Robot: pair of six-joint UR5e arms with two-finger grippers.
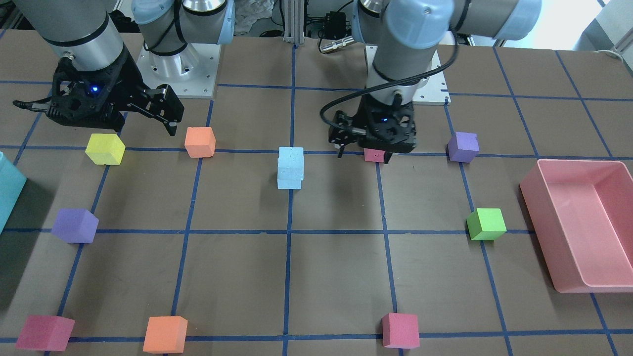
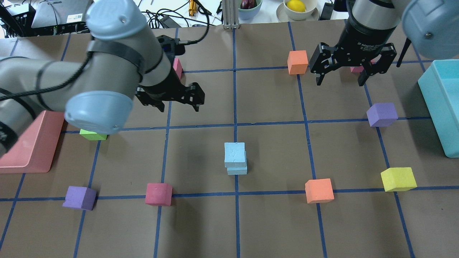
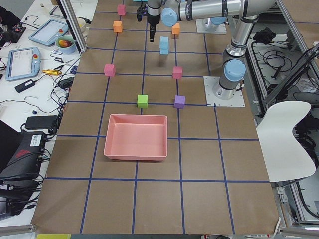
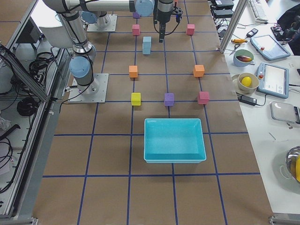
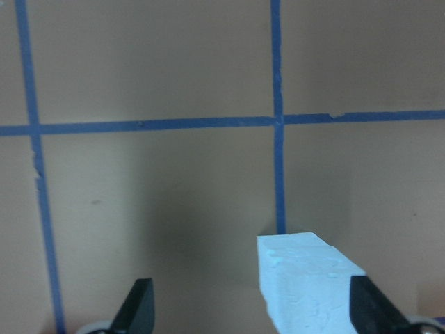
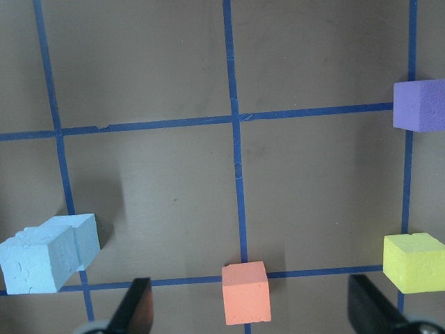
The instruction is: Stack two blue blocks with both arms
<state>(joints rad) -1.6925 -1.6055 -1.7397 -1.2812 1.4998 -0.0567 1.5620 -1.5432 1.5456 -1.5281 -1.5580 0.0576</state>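
Overhead exterior, left gripper (image 2: 177,105): fingers spread, holding nothing, hanging above the table (image 2: 272,222).
Right gripper (image 2: 339,82): also spread and empty, and farther from the work.
Direction: you'll find the blue blocks (image 2: 235,157) inward of the left gripper, toward the table's middle. The left wrist view shows them low and right.
Position: one cube atop the other on a tape line (image 2: 234,107), long axis upright.
Look: pale, chalky, cracked. The upper cube sits slightly askew, so I'd judge your stack built.
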